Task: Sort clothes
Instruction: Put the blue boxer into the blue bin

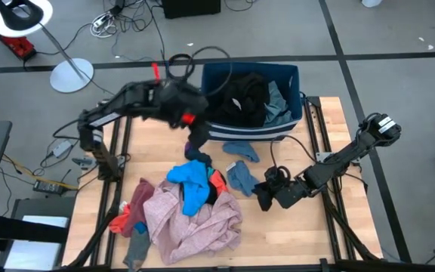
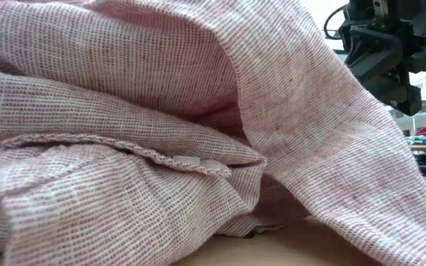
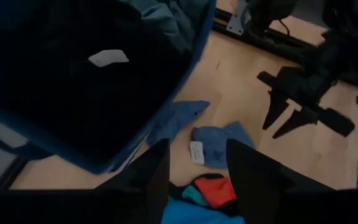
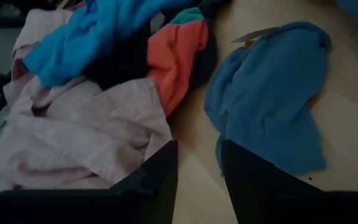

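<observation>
The pink woven shirt (image 2: 161,111) lies heaped at the table's front edge, with the bright blue garment (image 1: 189,181) and a red-orange piece (image 1: 217,181) piled behind it. The left gripper (image 3: 194,163) hangs with fingers parted and empty above that pile beside the dark blue bin (image 1: 251,130), which already holds dark clothes. Farther right, the right gripper (image 4: 197,165) hovers narrowly parted and empty just over a blue sock (image 4: 272,93) lying flat on the wood

Robotics lab, grey floor, loose cables (image 1: 112,23), ring lamp on stand (image 1: 23,17), framed wooden table (image 1: 293,242)
</observation>
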